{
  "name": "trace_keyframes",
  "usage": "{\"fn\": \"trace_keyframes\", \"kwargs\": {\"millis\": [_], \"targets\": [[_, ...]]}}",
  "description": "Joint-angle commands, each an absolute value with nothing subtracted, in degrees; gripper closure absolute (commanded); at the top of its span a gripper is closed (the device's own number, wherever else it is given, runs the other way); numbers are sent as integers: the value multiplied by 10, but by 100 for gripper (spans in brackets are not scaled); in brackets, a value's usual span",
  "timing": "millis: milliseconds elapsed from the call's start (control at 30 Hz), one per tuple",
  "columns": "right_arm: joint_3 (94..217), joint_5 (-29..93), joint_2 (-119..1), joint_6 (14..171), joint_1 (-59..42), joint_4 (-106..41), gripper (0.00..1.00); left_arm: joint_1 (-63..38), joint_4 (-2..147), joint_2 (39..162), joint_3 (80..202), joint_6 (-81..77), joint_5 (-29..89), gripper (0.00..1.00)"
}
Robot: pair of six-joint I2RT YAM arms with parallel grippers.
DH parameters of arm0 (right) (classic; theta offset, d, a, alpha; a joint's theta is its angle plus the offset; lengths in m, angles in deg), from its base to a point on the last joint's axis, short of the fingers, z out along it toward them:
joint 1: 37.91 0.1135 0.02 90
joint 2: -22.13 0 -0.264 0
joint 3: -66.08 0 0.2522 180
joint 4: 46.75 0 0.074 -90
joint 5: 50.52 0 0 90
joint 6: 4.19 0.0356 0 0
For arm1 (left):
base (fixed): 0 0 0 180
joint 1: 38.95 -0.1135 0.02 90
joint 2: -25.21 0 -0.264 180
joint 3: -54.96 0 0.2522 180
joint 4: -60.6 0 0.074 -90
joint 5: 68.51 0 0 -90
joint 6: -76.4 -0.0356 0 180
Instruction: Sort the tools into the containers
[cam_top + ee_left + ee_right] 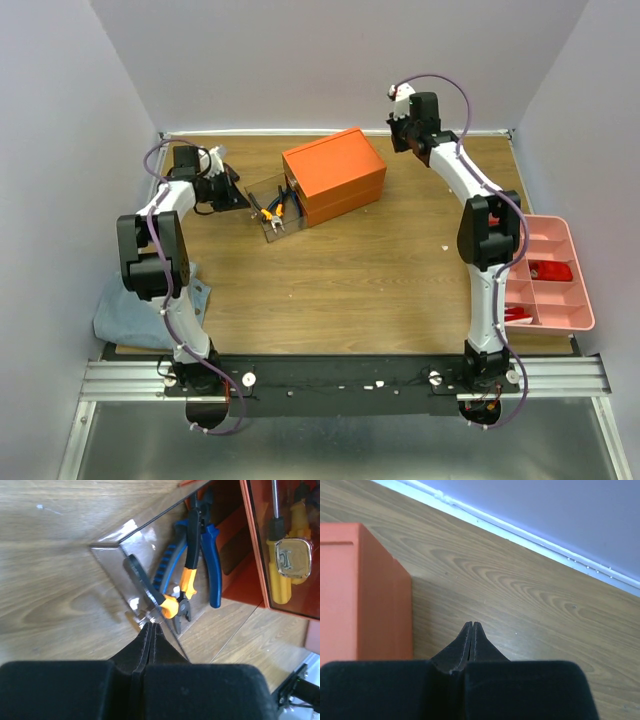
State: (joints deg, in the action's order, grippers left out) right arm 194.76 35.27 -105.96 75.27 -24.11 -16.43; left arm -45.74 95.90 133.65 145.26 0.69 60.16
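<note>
The orange box (335, 175) stands at the back middle, with a clear drawer (268, 208) pulled out to its left. Blue-handled pliers (215, 565) and orange-handled pliers (187, 580) lie in that drawer. A yellow-handled screwdriver (280, 577) shows through another drawer front. My left gripper (151, 625) is shut, its tips against the drawer's front by the black handle (141, 586); nothing shows between the fingers. In the top view the left gripper (232, 190) is at the drawer's left end. My right gripper (472, 625) is shut and empty over bare table just right of the orange box (360, 590). The pink tray (570, 290) holds red-handled tools (548, 270).
A grey-blue cloth (130, 315) lies crumpled at the near left beside the left arm's base. The back wall's white edge (530, 532) runs close behind the right gripper. The pink tray overhangs the table's right edge.
</note>
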Motion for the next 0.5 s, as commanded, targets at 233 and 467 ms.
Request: {"fn": "trace_keyframes", "kwargs": {"millis": [233,467], "targets": [[1957,204,-1077,703,-238,-86,99,-391,926,1379,1498,31,641,100],[1931,177,-1061,693,-237,-70,99,-340,909,1410,1526,52,646,100]]}}
